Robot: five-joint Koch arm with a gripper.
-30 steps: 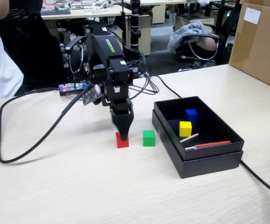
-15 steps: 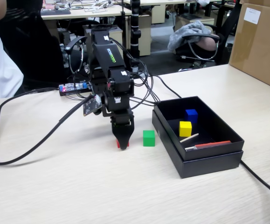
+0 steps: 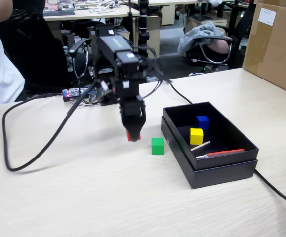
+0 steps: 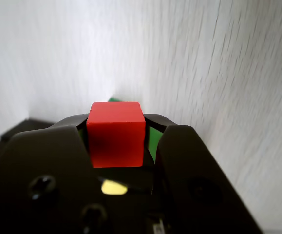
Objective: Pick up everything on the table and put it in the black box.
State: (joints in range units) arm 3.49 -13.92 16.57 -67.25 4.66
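My gripper [image 3: 133,134] points down and is shut on the red cube [image 3: 134,137], held just above the table [image 3: 73,197]. In the wrist view the red cube [image 4: 115,134] sits gripped between the two black jaws of the gripper [image 4: 116,131]. The green cube [image 3: 157,145] stands on the table just right of the gripper, left of the black box [image 3: 222,170]; a sliver of it [image 4: 153,141] shows behind the jaws. The blue cube [image 3: 202,121] and yellow cube [image 3: 196,136] lie inside the box.
A thin white stick [image 3: 200,145] and a flat red-and-grey tool [image 3: 221,154] lie in the box. A black cable [image 3: 44,148] loops across the table's left part. A brown carton [image 3: 276,44] stands at the back right. Another cable [image 3: 281,197] runs past the box.
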